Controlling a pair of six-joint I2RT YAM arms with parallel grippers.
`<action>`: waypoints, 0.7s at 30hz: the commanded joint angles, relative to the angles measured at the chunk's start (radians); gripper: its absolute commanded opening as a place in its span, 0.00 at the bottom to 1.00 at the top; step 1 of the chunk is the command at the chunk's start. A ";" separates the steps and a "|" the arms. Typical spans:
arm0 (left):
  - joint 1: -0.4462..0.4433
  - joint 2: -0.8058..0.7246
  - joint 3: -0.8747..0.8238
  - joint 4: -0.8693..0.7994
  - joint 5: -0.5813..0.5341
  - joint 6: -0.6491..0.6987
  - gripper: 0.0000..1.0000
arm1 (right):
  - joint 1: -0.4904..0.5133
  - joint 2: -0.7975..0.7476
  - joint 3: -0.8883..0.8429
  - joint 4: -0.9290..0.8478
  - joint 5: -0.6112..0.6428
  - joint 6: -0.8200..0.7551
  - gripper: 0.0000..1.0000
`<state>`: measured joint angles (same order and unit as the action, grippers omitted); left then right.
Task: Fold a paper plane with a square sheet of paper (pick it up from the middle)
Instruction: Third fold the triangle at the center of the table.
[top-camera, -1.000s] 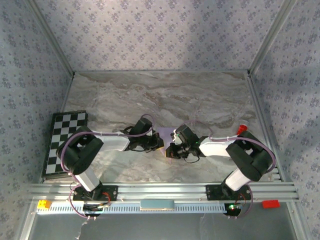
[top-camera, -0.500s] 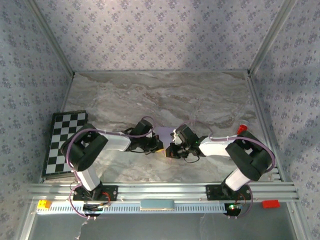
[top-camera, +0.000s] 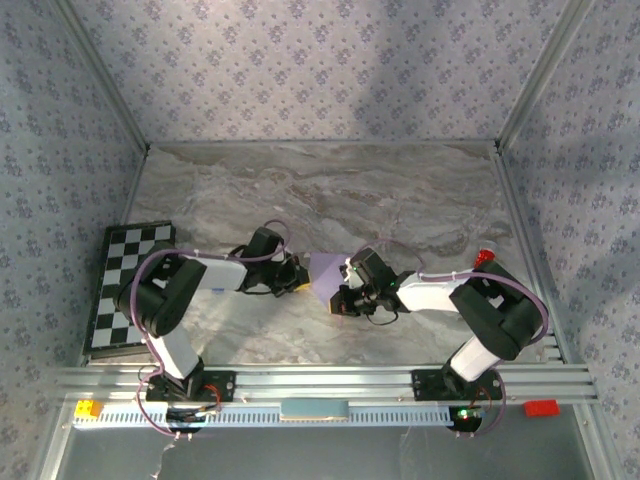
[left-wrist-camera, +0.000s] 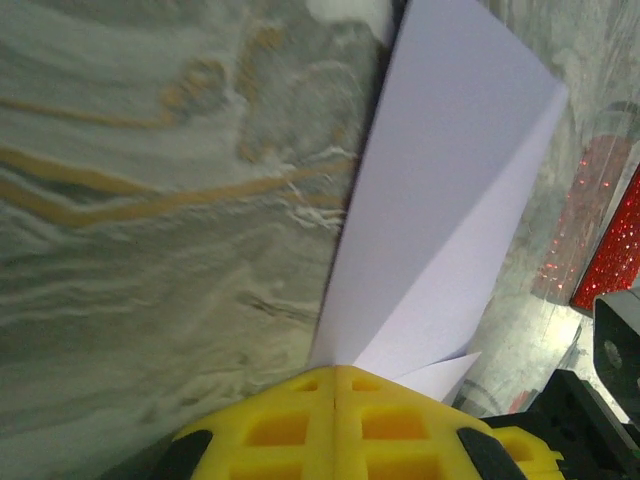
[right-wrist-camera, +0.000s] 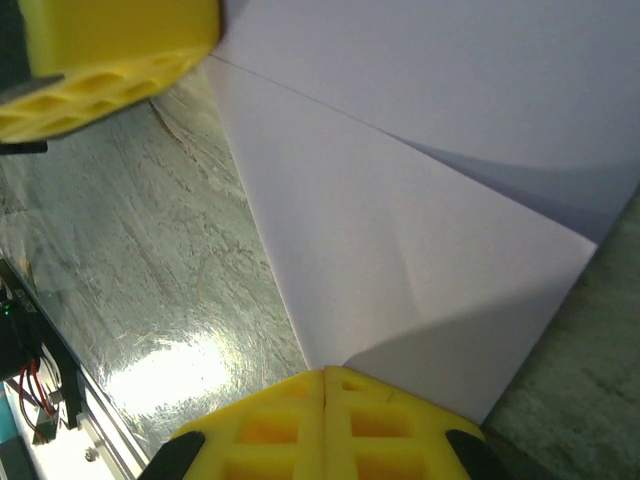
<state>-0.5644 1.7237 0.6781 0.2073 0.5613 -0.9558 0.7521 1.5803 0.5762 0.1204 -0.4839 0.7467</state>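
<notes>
On table (top-camera: 420, 200) | lilac paper (top-camera: 322, 272) | left jaws shut beside it | right jaws seemingly pinch its edge

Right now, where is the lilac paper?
In the top view the lilac paper is near the front middle of the table, between the left gripper and the right gripper, both shut, only the right one on its edge.

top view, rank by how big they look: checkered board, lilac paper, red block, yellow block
1. checkered board, though partly hidden
2. lilac paper, also partly hidden
3. red block and yellow block: look alike, no ranking
</notes>
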 joint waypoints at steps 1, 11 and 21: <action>0.041 0.000 0.006 -0.085 -0.074 0.040 0.00 | -0.009 0.041 -0.032 -0.169 0.071 -0.033 0.00; 0.002 -0.183 0.041 -0.167 -0.083 0.043 0.06 | -0.027 0.041 -0.006 -0.199 0.054 -0.074 0.00; -0.146 -0.047 0.102 -0.092 -0.039 0.048 0.05 | -0.034 0.035 0.003 -0.201 0.053 -0.079 0.00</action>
<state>-0.7010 1.6234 0.7567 0.0975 0.5014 -0.9310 0.7315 1.5803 0.5995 0.0597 -0.4984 0.6907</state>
